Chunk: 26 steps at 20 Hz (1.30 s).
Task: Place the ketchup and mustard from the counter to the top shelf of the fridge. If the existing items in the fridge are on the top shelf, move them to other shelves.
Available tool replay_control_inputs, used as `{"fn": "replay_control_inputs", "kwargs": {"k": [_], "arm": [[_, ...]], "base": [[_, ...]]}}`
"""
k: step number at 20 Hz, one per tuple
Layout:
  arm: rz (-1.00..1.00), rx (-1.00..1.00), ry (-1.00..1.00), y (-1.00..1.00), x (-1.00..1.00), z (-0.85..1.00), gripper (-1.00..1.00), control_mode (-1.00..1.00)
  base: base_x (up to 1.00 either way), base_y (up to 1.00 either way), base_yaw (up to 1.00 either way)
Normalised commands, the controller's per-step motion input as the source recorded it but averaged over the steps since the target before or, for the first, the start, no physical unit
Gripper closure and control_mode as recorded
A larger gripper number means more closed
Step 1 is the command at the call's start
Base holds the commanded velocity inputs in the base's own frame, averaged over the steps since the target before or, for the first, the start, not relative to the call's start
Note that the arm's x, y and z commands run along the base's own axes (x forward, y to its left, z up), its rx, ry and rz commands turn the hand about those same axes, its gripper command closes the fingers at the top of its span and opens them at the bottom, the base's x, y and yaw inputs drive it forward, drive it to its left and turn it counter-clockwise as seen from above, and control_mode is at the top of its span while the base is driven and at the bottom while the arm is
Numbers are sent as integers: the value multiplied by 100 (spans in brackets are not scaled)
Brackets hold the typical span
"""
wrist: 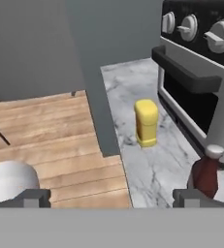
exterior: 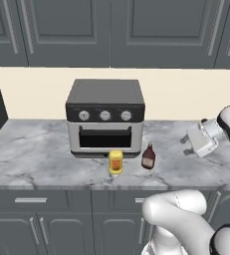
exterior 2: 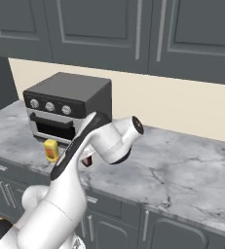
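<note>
Two bottles, mustard [exterior: 116, 162] and ketchup [exterior: 148, 157], near counter [exterior: 32, 149] edge.

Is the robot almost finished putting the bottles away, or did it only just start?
Only just starting. Nothing looks done: the mustard and the ketchup both stand on the counter in front of the toaster oven. The gripper is open and empty, to the right of the ketchup. Left to do: grab each bottle and carry it to the fridge's top shelf.
</note>
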Motion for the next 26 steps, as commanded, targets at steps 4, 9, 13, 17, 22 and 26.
{"fn": "replay_control_inputs", "kwargs": {"k": [4, 9, 13, 17, 22, 26], "arm": [[12, 21, -10, 19, 29, -33, -100, -100], [6, 2, -1, 14, 25, -19, -100, -100], [0, 0, 0, 2, 22, -20, -100, -100], [0, 0, 0, 0, 26, -17, -100, -100], [-3, 0, 0, 1, 33, -26, -100, -100], [-2, 0, 0, 3, 37, -29, -100, -100]], "base": [[0, 0, 0], [0, 0, 0], [0, 0, 0], [0, 0, 0], [0, 0, 0], [0, 0, 0]]}}
